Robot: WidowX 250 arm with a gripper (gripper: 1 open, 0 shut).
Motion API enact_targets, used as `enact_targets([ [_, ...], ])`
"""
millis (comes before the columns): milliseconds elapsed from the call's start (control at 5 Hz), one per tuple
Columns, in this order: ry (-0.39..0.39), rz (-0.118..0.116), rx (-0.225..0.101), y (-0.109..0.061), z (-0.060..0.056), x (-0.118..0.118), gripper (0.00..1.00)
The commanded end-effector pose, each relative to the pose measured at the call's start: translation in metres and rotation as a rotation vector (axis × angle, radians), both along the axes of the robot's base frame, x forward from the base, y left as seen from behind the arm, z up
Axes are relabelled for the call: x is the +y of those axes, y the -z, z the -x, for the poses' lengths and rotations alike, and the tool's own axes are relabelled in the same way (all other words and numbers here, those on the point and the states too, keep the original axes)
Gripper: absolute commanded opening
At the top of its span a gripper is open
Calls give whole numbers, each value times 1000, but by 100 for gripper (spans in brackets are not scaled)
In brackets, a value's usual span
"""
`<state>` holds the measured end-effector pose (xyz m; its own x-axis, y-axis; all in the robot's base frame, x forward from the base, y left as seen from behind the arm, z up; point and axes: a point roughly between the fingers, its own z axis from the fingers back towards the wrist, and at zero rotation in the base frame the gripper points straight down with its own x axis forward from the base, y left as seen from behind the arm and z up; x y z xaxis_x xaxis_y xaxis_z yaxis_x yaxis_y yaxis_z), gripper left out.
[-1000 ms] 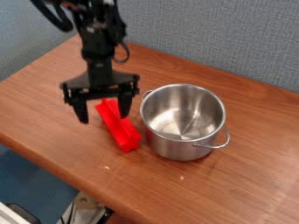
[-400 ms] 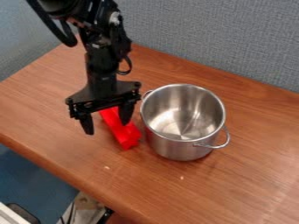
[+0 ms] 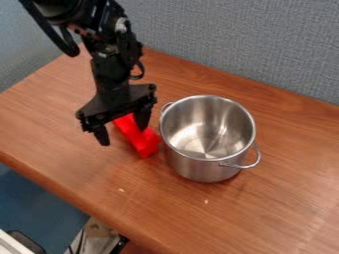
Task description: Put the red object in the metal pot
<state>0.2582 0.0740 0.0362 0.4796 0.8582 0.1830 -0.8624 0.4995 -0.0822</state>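
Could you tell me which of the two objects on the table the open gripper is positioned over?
The red block, lying flat left of the metal pot; the gripper straddles it, while the pot stands untouched.

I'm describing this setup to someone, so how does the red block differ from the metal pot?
The red block is bright red, long and rectangular; the metal pot is shiny, silver and round. The block lies flat and solid; the pot stands upright, open and empty. The open gripper is over the block, not the pot. Both rest on the wooden table.
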Motion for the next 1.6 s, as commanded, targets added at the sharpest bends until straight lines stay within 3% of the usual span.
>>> enact_targets([
  [0, -92, 20, 125, 30, 14, 13, 100],
  [200, -176, 19, 144, 39, 7, 27, 100],
  [400, -253, 18, 165, 34, 2, 39, 100],
  [800, -105, 52, 123, 11, 15, 17, 100],
  [1200, -31, -13, 155, -22, -2, 1, 100],
  [1400, 3, -29, 135, -20, -15, -7, 100],
])
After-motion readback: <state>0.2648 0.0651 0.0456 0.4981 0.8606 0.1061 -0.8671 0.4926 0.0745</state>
